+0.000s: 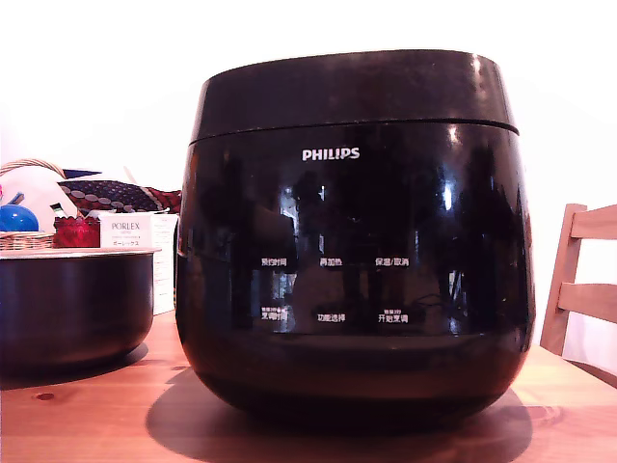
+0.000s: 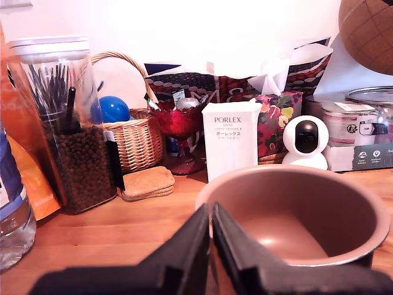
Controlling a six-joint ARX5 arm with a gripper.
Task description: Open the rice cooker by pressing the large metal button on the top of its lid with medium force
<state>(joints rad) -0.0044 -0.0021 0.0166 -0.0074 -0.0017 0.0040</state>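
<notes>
We see one gripper (image 2: pixel 212 212) in the wrist view, its two black fingers (image 2: pixel 187 246) pressed nearly together with only a thin slit between them, holding nothing. Just past its tips sits one inner pot (image 2: pixel 344 246), its copper-coloured hollow bare; in the exterior view the same pot (image 1: pixel 72 309) shows a dark outside and pale rim at that view's left. One rice cooker (image 1: pixel 355 280) fills the exterior view, glossy black with a white PHILIPS logo and six white Chinese labels, standing on the wooden table (image 1: pixel 87 415) close to the camera, a little apart from the inner pot; its one lid (image 1: pixel 352 92) sits closed on top, and the top face with any button is hidden from us. The table is warm orange-brown wood, and one wooden chair back (image 1: pixel 583 280) rises at the exterior view's right against a bright white wall. Farther along the table in the wrist view we count one clear canister (image 2: pixel 67 123) holding brown pellets below and dark sticks above, a small stack of cork coasters (image 2: pixel 147 182), one wicker basket (image 2: pixel 138 138) with a blue ball (image 2: pixel 113 109) in it, one red glass goblet (image 2: pixel 179 126), one white PORLEX box (image 2: pixel 230 141), one floral tissue box (image 2: pixel 279 120), and one white round camera (image 2: pixel 306 142).
</notes>
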